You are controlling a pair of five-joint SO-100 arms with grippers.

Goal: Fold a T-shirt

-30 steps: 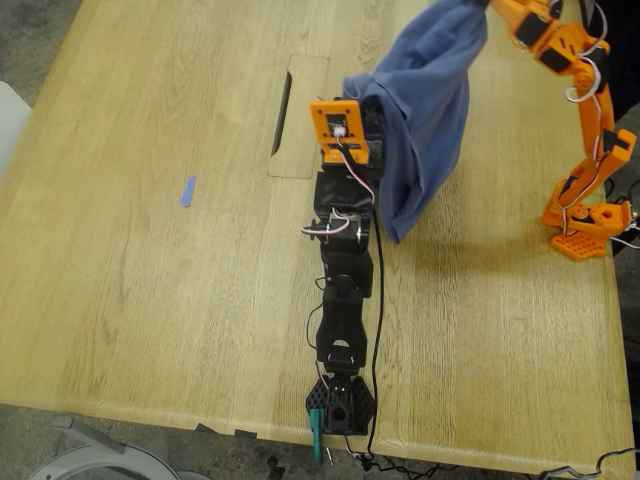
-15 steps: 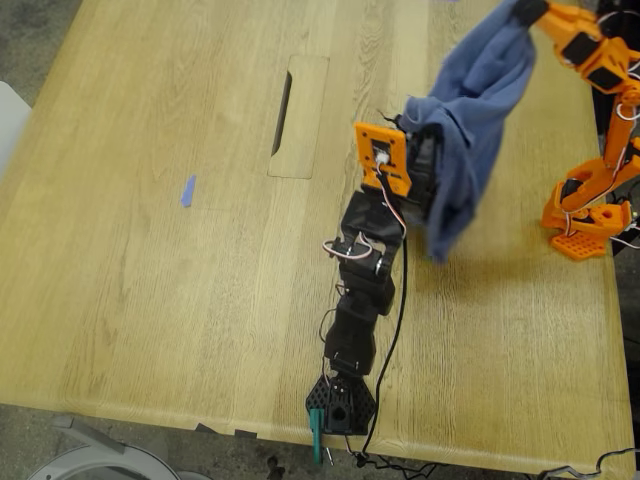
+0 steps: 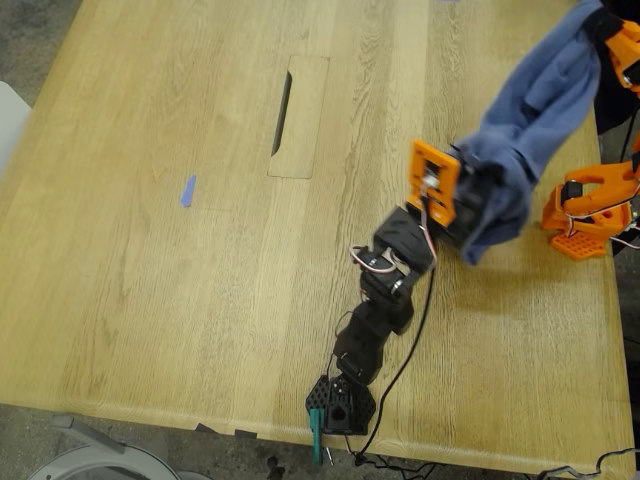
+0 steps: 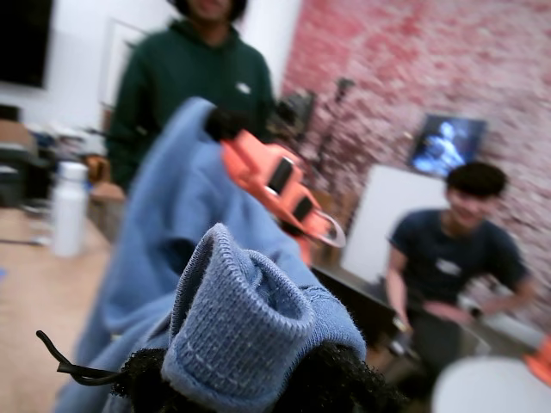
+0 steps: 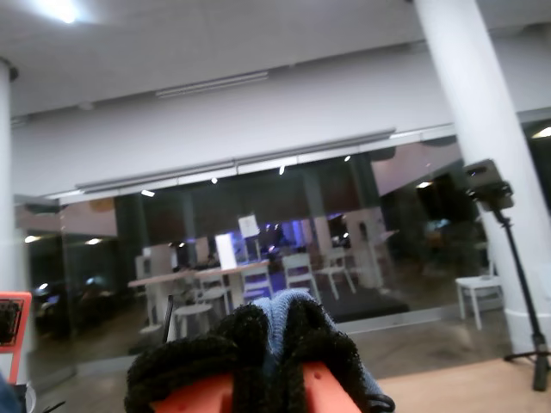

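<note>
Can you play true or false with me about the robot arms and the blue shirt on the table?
1. The T-shirt is lying flat on the table. False: it hangs in the air, stretched between the two arms.
2. My first gripper is pinching a bunched bit of the shirt. True.
3. My second gripper is open and holds nothing. False: blue cloth is squeezed between its padded fingers.
4. A small blue bit lies on the table, toward the exterior view's left. True.
5. The black arm's base sits by the table's near edge in the exterior view. True.
</note>
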